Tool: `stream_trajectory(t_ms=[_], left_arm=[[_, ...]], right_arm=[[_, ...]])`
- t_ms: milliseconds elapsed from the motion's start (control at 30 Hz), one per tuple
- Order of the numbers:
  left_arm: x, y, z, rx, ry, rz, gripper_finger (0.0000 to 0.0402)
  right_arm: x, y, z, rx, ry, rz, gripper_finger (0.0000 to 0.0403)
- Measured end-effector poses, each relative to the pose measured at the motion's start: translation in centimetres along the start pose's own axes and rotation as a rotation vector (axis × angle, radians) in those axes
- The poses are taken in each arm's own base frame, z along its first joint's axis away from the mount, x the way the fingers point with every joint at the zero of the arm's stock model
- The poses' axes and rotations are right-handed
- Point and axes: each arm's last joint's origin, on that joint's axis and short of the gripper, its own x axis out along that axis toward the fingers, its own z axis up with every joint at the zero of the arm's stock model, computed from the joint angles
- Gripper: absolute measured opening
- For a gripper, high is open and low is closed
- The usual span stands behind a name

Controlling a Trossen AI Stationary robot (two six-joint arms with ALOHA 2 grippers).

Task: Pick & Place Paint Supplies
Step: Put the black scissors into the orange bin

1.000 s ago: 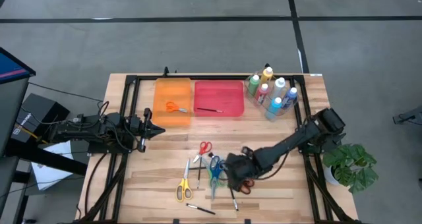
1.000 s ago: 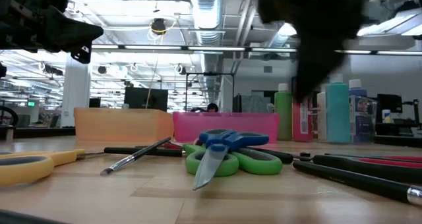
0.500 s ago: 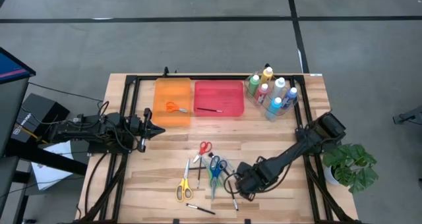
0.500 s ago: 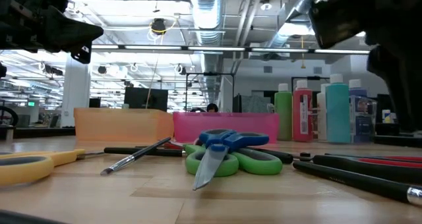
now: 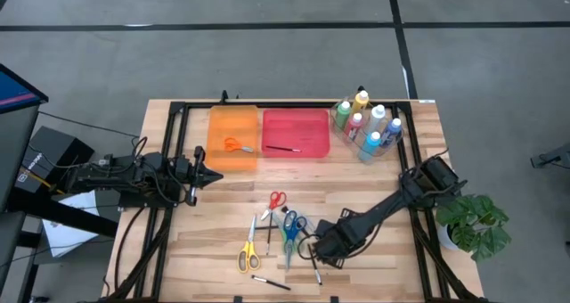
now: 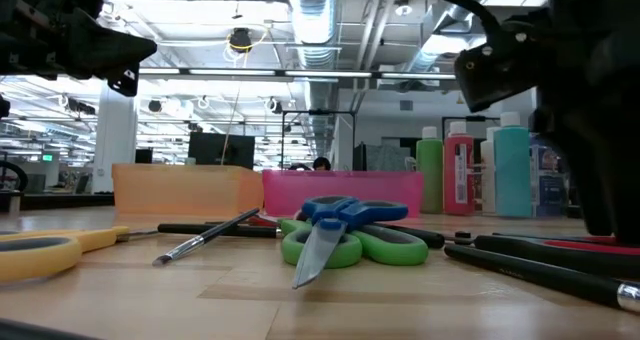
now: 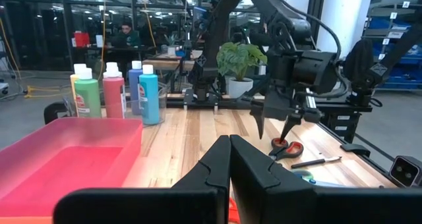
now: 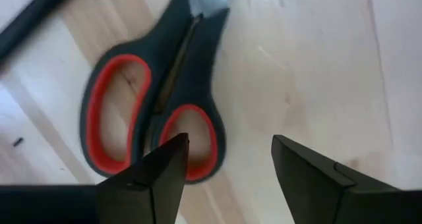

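Observation:
Black scissors with red-lined handle rings [image 8: 151, 112] lie flat on the wood table near its near right part. My right gripper [image 8: 227, 148] hangs open just above them, pointing down; it also shows in the high view [image 5: 325, 246] and the left wrist view [image 7: 272, 133]. One fingertip [image 8: 173, 155] stands over a handle ring, the other [image 8: 285, 153] over bare wood. Red [image 5: 277, 200], yellow [image 5: 248, 249] and green and blue scissors [image 5: 290, 227] and thin brushes [image 5: 270, 283] lie beside them. My left gripper [image 5: 214, 174] waits shut at the table's left.
At the far edge stand an orange tray [image 5: 233, 125] holding orange scissors, a pink tray [image 5: 296, 120] holding a brush, and a clear holder of paint bottles [image 5: 367, 125]. A potted plant [image 5: 472, 223] stands off the right edge. Bare wood lies between trays and scissors.
My right gripper has moved toward the table's near edge and down, tipping until it points straight down over the black and red scissors. The scissors and other supplies have stayed where they were.

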Motion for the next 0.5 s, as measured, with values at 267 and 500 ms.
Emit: stream_trajectory(t_ms=[267, 500], left_arm=[[0.0, 0.0, 0.2, 0.000, -0.016, -0.001, 0.0002], [0.0, 0.0, 0.2, 0.000, -0.016, -0.001, 0.0002]], right_arm=[[1.1, -0.3, 0.0, -0.018, -0.010, 0.043, 0.0213], [2.5, -1.3, -0.8, -0.019, 0.023, 0.044, 0.0163]])
